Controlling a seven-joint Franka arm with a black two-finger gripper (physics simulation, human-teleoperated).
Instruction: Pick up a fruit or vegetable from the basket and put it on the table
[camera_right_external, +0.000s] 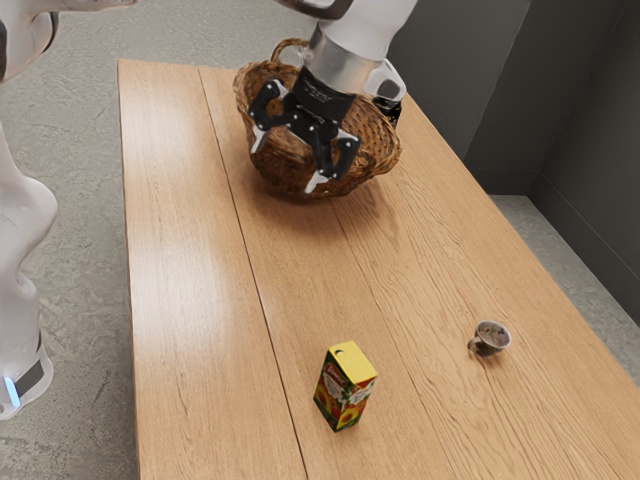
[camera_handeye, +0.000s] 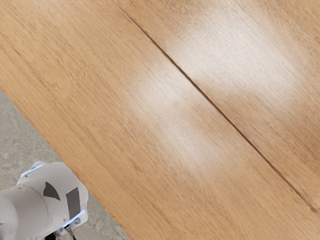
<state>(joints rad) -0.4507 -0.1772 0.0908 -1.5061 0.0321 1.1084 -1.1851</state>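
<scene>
In the exterior view the gripper (camera_right_external: 287, 165) stands open, its two fingers spread wide apart with nothing between them. It hangs in front of the wicker basket (camera_right_external: 377, 150) at the far end of the table and covers much of it from this side. No fruit or vegetable can be made out, and the basket's inside is largely hidden by the hand. Bare wooden table (camera_handeye: 165, 105) lies under the hand camera in the wrist view.
A juice carton (camera_right_external: 345, 388) stands on the near part of the wooden table (camera_right_external: 190, 260). A small cup (camera_right_external: 490, 338) is toward the exterior view's right. Beyond the table edge, a white robot part (camera_handeye: 45, 200) appears in the wrist view. Dark walls rise beyond the table.
</scene>
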